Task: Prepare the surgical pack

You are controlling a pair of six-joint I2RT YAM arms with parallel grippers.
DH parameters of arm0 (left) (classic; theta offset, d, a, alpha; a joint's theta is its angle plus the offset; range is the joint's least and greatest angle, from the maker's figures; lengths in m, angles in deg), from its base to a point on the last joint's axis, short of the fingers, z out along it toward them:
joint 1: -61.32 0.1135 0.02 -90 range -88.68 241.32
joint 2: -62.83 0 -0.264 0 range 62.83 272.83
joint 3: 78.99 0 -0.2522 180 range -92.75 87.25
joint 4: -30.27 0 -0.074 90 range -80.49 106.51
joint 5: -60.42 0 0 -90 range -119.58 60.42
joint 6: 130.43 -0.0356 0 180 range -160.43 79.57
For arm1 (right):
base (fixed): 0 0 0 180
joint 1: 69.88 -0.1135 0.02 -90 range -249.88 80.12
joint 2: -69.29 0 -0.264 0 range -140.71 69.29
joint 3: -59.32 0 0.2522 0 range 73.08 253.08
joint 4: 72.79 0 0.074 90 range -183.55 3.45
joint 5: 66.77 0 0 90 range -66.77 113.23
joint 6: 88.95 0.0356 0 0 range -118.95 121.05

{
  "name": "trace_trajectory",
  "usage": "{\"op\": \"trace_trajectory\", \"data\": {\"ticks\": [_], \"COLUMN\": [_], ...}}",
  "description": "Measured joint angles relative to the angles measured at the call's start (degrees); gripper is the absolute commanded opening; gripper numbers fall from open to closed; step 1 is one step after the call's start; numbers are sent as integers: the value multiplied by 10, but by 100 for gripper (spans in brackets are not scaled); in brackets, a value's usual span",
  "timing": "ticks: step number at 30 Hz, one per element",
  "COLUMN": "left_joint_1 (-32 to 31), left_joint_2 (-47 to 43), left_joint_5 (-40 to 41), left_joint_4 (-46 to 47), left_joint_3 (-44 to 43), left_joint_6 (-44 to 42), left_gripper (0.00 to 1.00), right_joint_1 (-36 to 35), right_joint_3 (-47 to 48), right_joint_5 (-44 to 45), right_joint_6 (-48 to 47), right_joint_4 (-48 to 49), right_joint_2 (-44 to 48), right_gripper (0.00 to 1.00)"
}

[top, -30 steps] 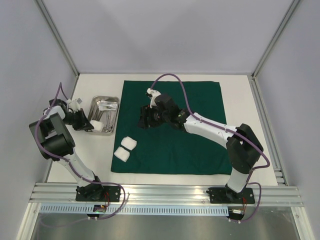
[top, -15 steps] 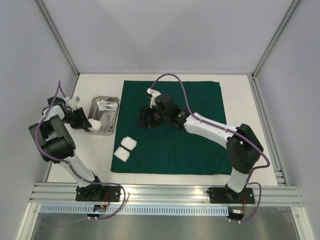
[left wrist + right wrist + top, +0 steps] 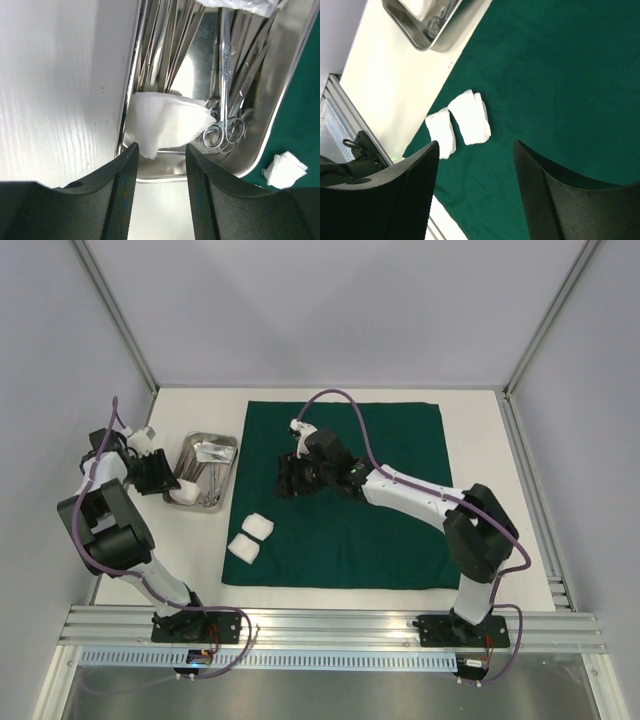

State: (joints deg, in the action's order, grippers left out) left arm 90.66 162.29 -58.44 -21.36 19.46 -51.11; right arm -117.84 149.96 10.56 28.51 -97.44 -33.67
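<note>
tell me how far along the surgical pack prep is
Early. Done: the green cloth lies spread flat, and the tray holds instruments and one gauze piece. In hand: nothing; left jaws stand open at the tray's end, right jaws open above the cloth. Left: two gauze squares sit at the cloth's edge, the tray sits beside the cloth, nothing is wrapped.

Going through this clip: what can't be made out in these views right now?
- Instruments: overlapping in the steel tray, tips cut off by the left wrist view's top edge; uncountable.
- Gauze in the tray: what lies under it is covered.
- Right gripper: height above the green cloth unclear.
- Left gripper: whether it touches the gauze is unclear in its wrist view.
</note>
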Motion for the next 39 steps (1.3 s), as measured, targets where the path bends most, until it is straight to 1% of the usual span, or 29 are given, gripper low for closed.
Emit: {"op": "trace_trajectory", "data": {"ticks": [4, 11, 18, 20, 23, 24, 26, 27, 29, 30, 32, 33, 39], "left_joint_1": [0, -1, -5, -5, -7, -8, -11, -13, -16, -17, -20, -20, -24], "left_joint_2": [-40, -92, -104, -104, -104, -104, -104, -104, -104, -104, -104, -104, -105], "left_joint_5": [-9, -47, -56, -56, -56, -57, -58, -58, -59, -60, -61, -61, -66], "left_joint_4": [0, -14, -36, -40, -47, -48, -50, -52, -54, -55, -57, -57, -64], "left_joint_3": [0, 0, 0, 0, 0, 0, 0, 0, 0, 0, 0, 0, 0], "left_joint_6": [-1, -8, -21, -24, -26, -27, -29, -29, -31, -31, -31, -31, -33], "left_gripper": [50, 50, 50, 50, 50, 50, 50, 50, 50, 50, 49, 49, 49], "right_joint_1": [-7, -25, -31, -31, -30, -30, -30, -30, -30, -30, -30, -30, -30], "right_joint_3": [25, 61, 104, 111, 121, 121, 122, 122, 122, 122, 122, 122, 122], "right_joint_5": [-12, -49, -80, -86, -100, -103, -110, -113, -117, -119, -122, -124, -125], "right_joint_6": [3, 8, 8, 8, 12, 13, 15, 17, 19, 19, 22, 23, 27], "right_joint_4": [-7, -34, -45, -47, -47, -45, -44, -43, -43, -43, -43, -43, -42], "right_joint_2": [-56, -151, -206, -218, -228, -230, -234, -235, -235, -235, -235, -235, -234], "right_gripper": [56, 52, 50, 48, 42, 38, 35, 30, 25, 17, 9, 2, 0]}}
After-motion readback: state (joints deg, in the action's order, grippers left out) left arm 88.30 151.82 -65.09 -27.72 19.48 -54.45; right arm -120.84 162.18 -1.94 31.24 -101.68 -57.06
